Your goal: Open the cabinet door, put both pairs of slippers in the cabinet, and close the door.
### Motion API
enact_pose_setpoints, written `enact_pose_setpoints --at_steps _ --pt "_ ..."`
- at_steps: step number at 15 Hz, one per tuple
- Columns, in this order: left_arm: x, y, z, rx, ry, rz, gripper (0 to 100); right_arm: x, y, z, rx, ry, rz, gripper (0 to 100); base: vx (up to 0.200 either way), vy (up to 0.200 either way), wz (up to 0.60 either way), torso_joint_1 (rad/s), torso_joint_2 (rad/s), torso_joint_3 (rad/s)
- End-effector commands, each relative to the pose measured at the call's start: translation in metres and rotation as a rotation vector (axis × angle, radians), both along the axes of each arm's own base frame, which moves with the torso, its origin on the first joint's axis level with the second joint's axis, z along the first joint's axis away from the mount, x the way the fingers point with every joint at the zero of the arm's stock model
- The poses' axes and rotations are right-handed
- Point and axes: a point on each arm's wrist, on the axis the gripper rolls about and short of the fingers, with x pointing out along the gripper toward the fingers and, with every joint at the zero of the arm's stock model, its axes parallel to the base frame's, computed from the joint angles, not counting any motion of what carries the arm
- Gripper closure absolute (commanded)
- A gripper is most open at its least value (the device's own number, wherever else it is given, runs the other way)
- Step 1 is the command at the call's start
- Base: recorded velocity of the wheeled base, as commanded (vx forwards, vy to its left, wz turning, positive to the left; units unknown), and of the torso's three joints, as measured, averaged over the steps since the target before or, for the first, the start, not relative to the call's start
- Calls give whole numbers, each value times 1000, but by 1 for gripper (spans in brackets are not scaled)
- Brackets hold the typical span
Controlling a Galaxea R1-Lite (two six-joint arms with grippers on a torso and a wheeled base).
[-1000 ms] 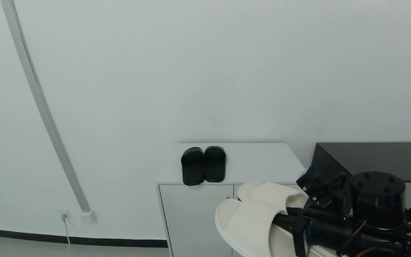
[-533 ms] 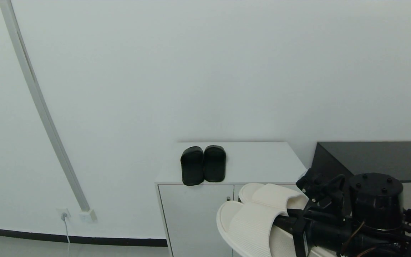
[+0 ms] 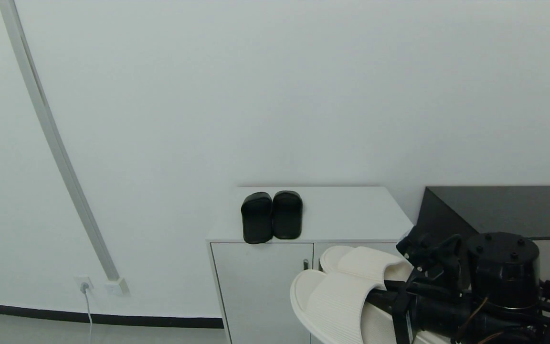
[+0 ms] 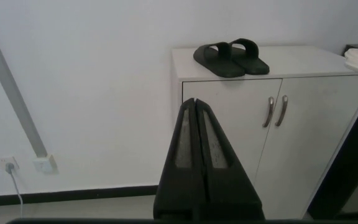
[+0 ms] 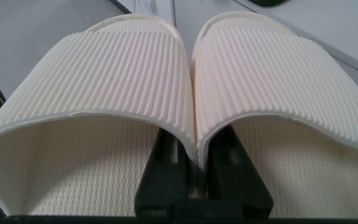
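cabinet [image 3: 260, 282] doors shut | white slippers [image 3: 346, 291] at 5 o'clock, likely light, bendy foam, inner straps pinched together by right gripper [image 5: 196, 174] | black slippers [image 3: 271, 216] on cabinet top, 9 o'clock end | left gripper [image 4: 195, 143] fingers pressed together, empty

Cabinet [image 3: 260, 282], black slippers [image 3: 271, 216] and white slippers [image 3: 346, 296] bear no readable lettering.

Soft, even light across the wall [image 3: 303, 95], shadows faint, and the conduit [image 3: 56, 143] bows at the edge from lens distortion.
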Motion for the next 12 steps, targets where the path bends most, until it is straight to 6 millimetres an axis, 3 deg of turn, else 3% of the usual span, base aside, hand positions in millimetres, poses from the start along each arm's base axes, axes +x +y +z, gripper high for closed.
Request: enact_pose_setpoints --at_steps 1,12 --pt "0 0 0 -1 3 -2 0 0 1 -1 -3 4 1 100 0 0 0 -163 354 203" --pt "0 0 0 -1 0 0 0 0 0 -9 -24 29 1 100 0 0 0 -188 434 249"
